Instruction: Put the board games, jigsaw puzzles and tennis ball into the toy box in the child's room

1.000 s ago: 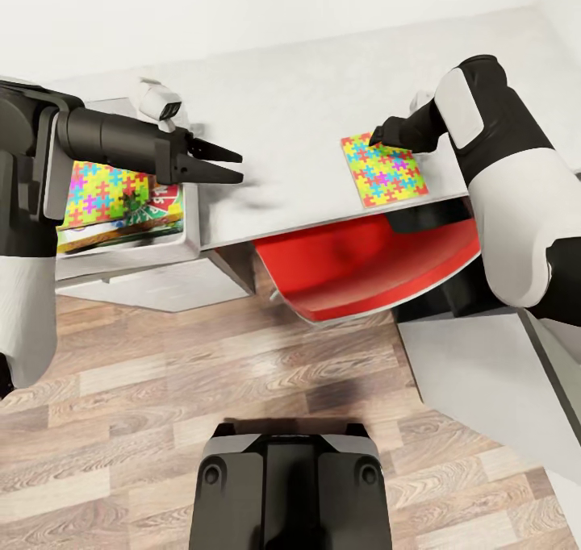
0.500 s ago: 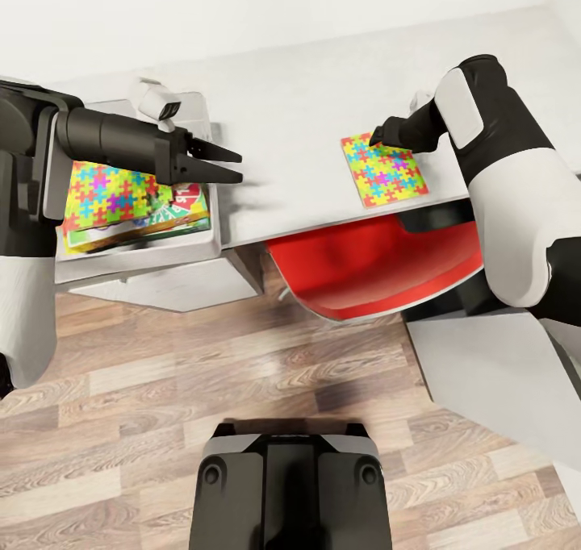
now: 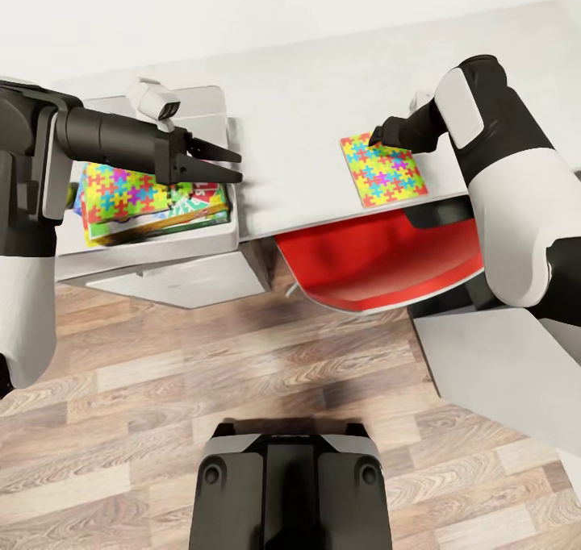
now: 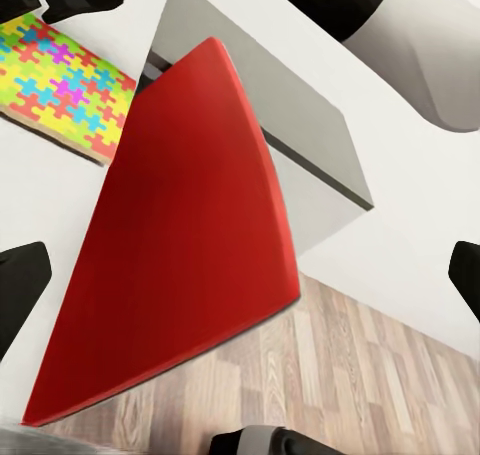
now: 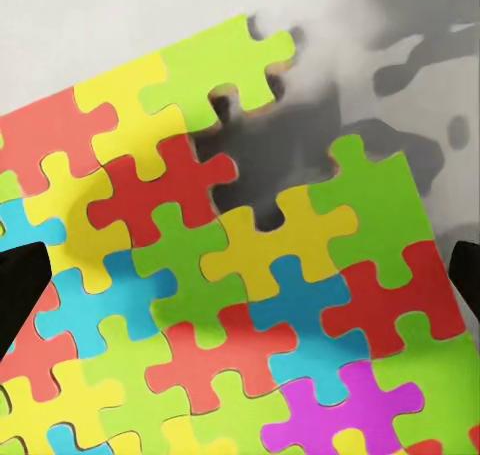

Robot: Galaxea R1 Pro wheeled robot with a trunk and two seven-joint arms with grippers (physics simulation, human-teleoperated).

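The left hand hangs open over the toy box, where a jigsaw puzzle tops a board game. The right hand meets a second puzzle on the table, its grip seemingly unclear.

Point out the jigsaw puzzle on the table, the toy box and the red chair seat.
jigsaw puzzle on the table (image 3: pixel 384 170): head view, middle of its top face.
toy box (image 3: pixel 232 171): head view, its right rim.
red chair seat (image 3: pixel 371 260): head view, middle of the seat.
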